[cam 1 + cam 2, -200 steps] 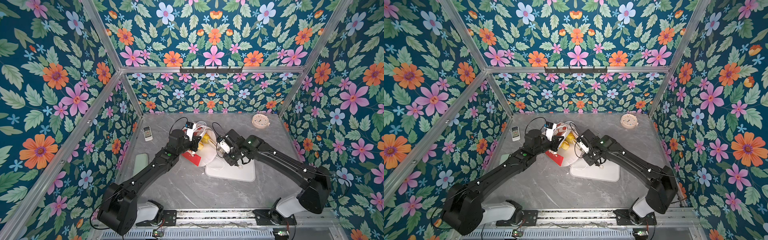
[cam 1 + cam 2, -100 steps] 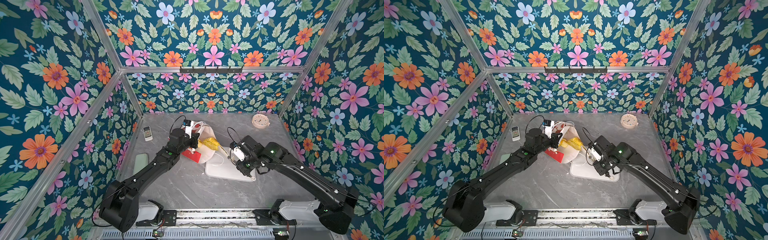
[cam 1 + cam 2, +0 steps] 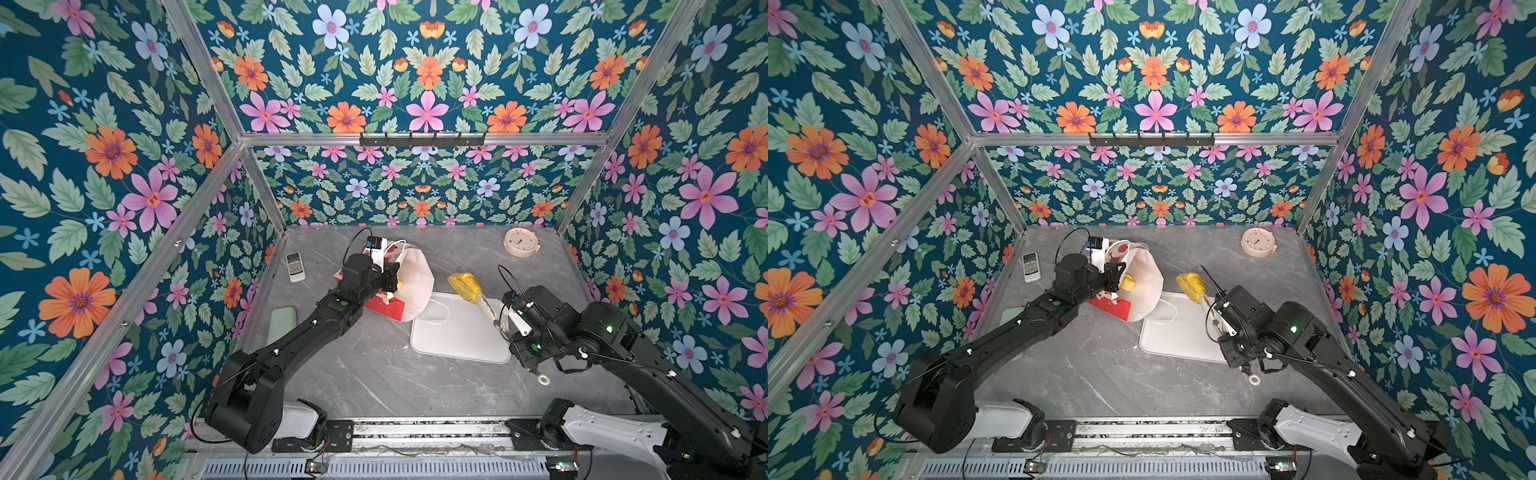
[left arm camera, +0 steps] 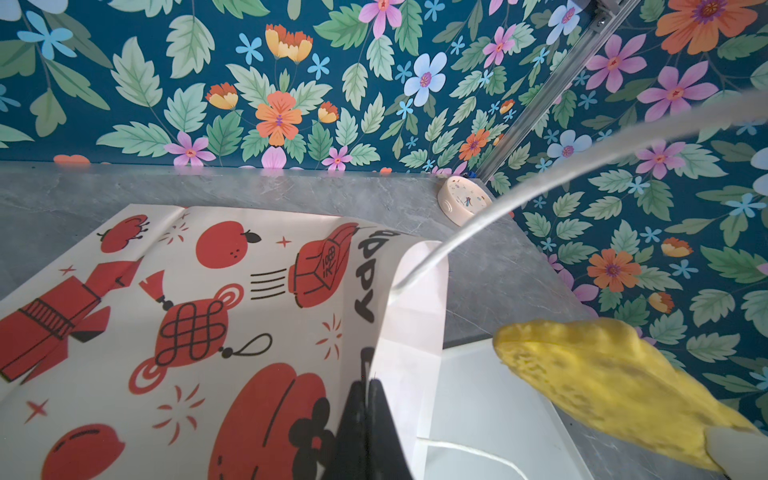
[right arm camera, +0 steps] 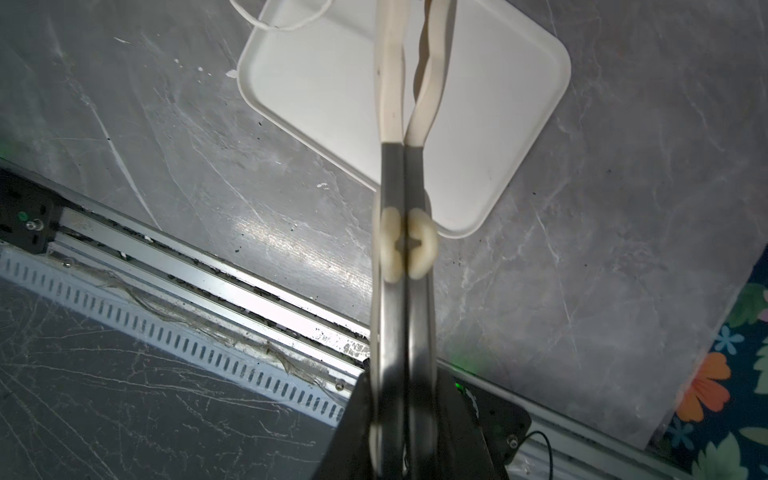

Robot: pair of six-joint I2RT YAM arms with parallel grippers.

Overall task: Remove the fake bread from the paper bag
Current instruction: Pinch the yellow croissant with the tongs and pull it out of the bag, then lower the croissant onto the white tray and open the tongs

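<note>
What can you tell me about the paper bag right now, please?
The paper bag is thin paper, white with red festive motifs and black lettering, solid red toward its base, with white cord handles. It rests tipped on the grey tabletop, mouth gaping toward the white tray, one handle trailing onto it. The left end effector, shut, pinches its rim. A yellow piece of fake bread shows inside.

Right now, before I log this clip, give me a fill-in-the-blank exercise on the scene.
1. The left gripper pinches the paper bag, whose inside is ____.
2. The right gripper is shut on tongs clamping a ____ pastry.
3. A second pastry shows inside the bag, beside the ____ gripper.
Missing: white; yellow; left.
</note>
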